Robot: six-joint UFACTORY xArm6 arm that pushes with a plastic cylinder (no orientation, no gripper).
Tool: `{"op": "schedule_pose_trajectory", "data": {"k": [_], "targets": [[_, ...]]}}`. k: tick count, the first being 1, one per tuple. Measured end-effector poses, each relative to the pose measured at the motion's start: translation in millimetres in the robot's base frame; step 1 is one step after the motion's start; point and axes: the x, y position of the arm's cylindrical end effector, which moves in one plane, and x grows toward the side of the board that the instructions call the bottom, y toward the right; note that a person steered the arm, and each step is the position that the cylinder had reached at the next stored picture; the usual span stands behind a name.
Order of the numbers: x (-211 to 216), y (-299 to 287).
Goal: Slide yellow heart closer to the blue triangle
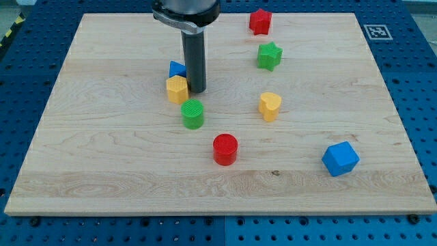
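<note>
Camera view puts my tip [196,90], a bare rod holding nothing, just beside the yellow hexagon [177,89] and blue triangle [177,69]. Sweeping toward the yellow heart [270,106] directly should clear the green cylinder [193,113]. That heart sits well apart, toward the view's right of my tip.

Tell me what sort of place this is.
Probably a robotics lab bench: a pale wooden board lies on a blue perforated table, a printed marker tag sits at its corner, and my tip stands among small plastic blocks, beside the yellow hexagonal block.
</note>
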Motion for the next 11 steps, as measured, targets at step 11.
{"op": "schedule_pose_trajectory", "data": {"k": [11], "targets": [[39, 102]]}}
